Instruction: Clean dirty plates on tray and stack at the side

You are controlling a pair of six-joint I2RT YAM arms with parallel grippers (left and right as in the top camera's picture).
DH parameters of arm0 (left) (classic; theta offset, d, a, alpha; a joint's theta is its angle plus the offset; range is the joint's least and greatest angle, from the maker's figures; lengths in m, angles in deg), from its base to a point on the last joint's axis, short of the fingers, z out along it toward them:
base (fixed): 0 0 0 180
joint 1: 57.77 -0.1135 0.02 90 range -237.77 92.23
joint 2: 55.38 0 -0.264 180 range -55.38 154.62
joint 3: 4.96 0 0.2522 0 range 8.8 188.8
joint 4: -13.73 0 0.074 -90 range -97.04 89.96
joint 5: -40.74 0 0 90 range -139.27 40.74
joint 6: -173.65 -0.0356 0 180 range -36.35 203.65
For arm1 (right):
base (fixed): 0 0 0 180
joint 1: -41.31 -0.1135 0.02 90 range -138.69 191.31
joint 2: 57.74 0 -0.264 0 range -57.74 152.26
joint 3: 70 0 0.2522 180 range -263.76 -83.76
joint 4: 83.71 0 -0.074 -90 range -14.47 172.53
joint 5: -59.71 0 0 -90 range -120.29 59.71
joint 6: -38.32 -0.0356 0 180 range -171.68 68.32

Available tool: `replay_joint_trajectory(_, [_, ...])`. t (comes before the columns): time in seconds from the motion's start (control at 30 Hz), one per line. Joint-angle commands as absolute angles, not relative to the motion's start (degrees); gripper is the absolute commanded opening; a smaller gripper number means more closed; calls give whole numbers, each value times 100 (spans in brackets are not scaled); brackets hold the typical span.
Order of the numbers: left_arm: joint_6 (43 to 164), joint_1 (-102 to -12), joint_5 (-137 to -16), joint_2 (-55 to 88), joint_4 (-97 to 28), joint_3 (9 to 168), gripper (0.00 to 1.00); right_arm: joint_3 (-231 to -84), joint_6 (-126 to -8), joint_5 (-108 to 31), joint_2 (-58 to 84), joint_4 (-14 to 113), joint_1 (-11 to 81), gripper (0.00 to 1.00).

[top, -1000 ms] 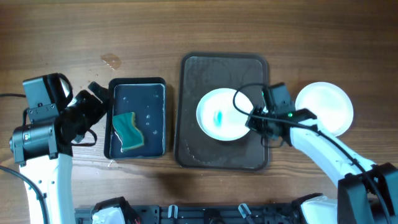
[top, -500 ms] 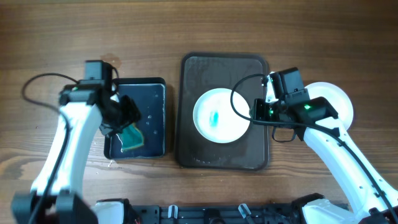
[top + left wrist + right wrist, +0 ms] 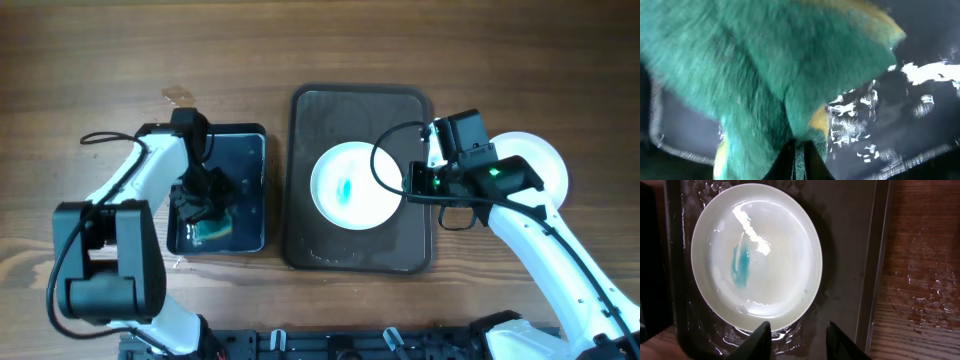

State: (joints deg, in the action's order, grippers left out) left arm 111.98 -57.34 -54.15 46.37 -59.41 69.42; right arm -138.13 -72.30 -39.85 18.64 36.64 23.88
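On the brown tray (image 3: 310, 110) sits a smeared plate (image 3: 350, 187) (blue streak), the right gripper (image 3: 799, 331) partly open and empty beside its rim. The left gripper (image 3: 205, 197) seems clamped on the green sponge (image 3: 765, 65).

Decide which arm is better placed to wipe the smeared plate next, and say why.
Left: the left end effector is shut on the green sponge; the right end effector stands open, empty, beside the plate.

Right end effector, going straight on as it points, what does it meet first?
Probably the near rim of the smeared plate on the tray, just ahead of the right end effector; depth is unclear.
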Motion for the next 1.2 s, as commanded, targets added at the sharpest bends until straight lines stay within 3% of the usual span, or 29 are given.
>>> replay_joint_trajectory(0.0, [11061,-5723,-5240,3872,-6146,7285,34,-13867,-7134,-3883,1815,3647,2412,36])
replay_joint_trajectory(0.07, [10903,-5730,-5227,3488,-6236,7285,51,-13867,-7134,-3883,1815,3647,2412,36])
replay_joint_trajectory(0.1, [10807,-5730,-5166,3383,-6260,7285,53,-13867,-7134,-3883,1815,3647,2414,36])
replay_joint_trajectory(0.27, [11105,-5730,-4565,3322,-6195,7058,45,-13867,-7134,-3883,1815,3636,2412,37])
replay_joint_trajectory(0.47, [11306,-5727,-4449,3680,-4938,5972,35,-13867,-7140,-3885,1815,3614,2412,37])
replay_joint_trajectory(0.53, [11242,-5727,-4589,3811,-4673,5886,24,-13867,-7138,-3922,1815,3614,2412,37])
replay_joint_trajectory(0.6, [11238,-5727,-4713,3855,-4525,5886,4,-13867,-7142,-3924,1815,3614,2412,37])
replay_joint_trajectory(0.83, [10781,-5727,-5373,3802,-5309,6693,4,-13867,-7800,-3472,1815,3590,2414,37])
replay_joint_trajectory(0.93, [10779,-5727,-5371,3669,-5790,7316,4,-13865,-8530,-2761,1822,3555,2414,43])
replay_joint_trajectory(1.17, [10781,-5658,-5312,3584,-5768,7449,4,-13865,-6670,-4213,2076,3940,2414,44])
